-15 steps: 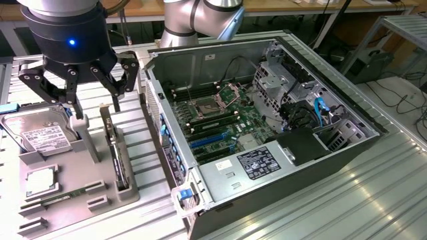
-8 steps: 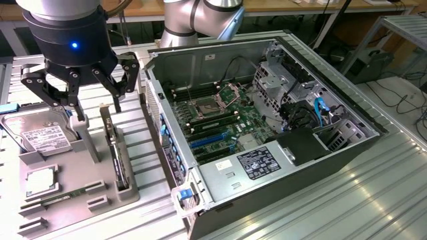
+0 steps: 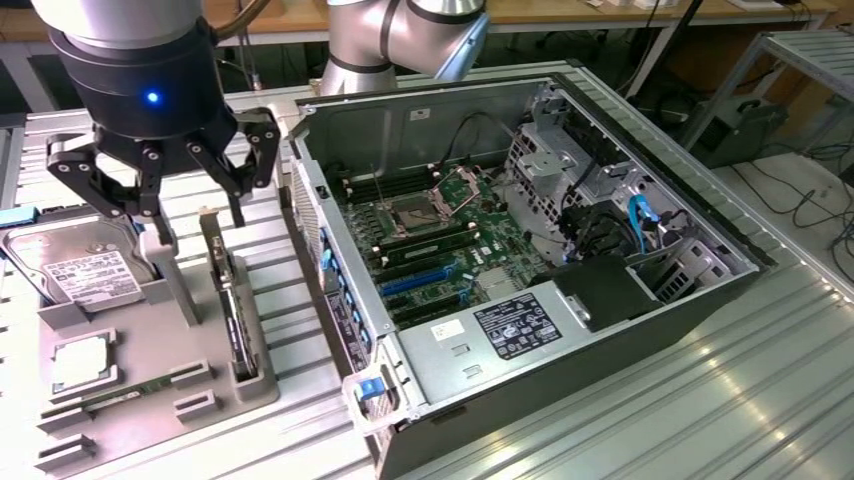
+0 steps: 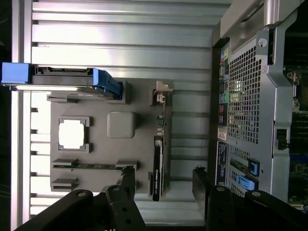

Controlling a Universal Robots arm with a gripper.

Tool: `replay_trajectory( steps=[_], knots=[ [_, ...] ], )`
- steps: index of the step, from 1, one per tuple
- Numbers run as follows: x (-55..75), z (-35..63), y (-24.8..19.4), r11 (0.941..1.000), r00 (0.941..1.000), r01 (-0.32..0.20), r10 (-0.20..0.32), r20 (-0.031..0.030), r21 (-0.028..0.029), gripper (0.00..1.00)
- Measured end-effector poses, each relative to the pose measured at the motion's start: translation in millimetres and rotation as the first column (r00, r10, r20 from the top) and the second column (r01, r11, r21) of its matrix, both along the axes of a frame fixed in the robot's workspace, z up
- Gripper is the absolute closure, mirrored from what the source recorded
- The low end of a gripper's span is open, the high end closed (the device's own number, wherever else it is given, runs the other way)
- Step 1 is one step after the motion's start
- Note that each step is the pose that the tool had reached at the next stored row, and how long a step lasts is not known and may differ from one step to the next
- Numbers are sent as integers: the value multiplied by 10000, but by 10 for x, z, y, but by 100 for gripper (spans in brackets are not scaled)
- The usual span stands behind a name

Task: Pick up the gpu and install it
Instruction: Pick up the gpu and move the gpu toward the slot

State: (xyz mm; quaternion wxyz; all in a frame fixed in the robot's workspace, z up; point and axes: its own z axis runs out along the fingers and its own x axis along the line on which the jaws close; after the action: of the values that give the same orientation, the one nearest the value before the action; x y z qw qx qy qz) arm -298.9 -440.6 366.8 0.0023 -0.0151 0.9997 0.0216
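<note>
A slatted metal table point(image 3: 694, 400) carries everything. The largest thing on it is an open computer case point(image 3: 400, 130) lying on its side, its motherboard point(image 3: 447, 235) facing up and a labelled power supply point(image 3: 514, 325) at the near end. Toward the exterior view's left, just beside the case, sits a grey holder tray point(image 3: 154, 345) with slots for parts.

Above that tray hangs the gripper point(image 3: 174, 200), its black fingers spread wide and gripping nothing – clear air shows between them and the parts below.

In the tray, a silver hard drive point(image 3: 83, 272) with a white label leans in its cradle at the far corner. The gpu point(image 3: 238, 320) stands on edge in a long slot along the tray's side nearest the case, its silver end bracket pointing away from the camera; it is untouched and not yet in the case. In the wrist view the card runs lengthwise toward the gap between the two dark fingers – below them, not in contact.

A square processor chip point(image 3: 80, 365) lies flat in a recess, and a narrow green memory stick point(image 3: 134, 390) rests near the tray's front edge
</note>
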Motion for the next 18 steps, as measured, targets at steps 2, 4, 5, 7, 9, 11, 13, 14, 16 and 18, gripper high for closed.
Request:
replay_trajectory(
  steps=[2,4,5,7,9,11,13,14,16,18],
  knots=[
    [0,-17,-1,10000,10000,0,0,14,7,40],
    [-1,-31,-1,10000,10000,0,0,18,13,40],
    [-1,-39,-2,10000,10000,-1,1,20,17,40],
    [0,-57,-3,10000,10000,-3,3,26,22,40],
    [0,-77,-3,10000,10000,-12,12,30,24,40],
    [0,-99,-4,10000,10000,-26,26,32,25,40],
    [0,-119,-6,10000,10000,-35,35,32,27,40],
    [0,-127,-7,10000,10000,-39,39,31,26,40],
    [0,-143,-9,10000,10000,-47,47,32,29,40],
    [0,-157,-13,10000,10000,-54,54,31,35,40]
  ],
)
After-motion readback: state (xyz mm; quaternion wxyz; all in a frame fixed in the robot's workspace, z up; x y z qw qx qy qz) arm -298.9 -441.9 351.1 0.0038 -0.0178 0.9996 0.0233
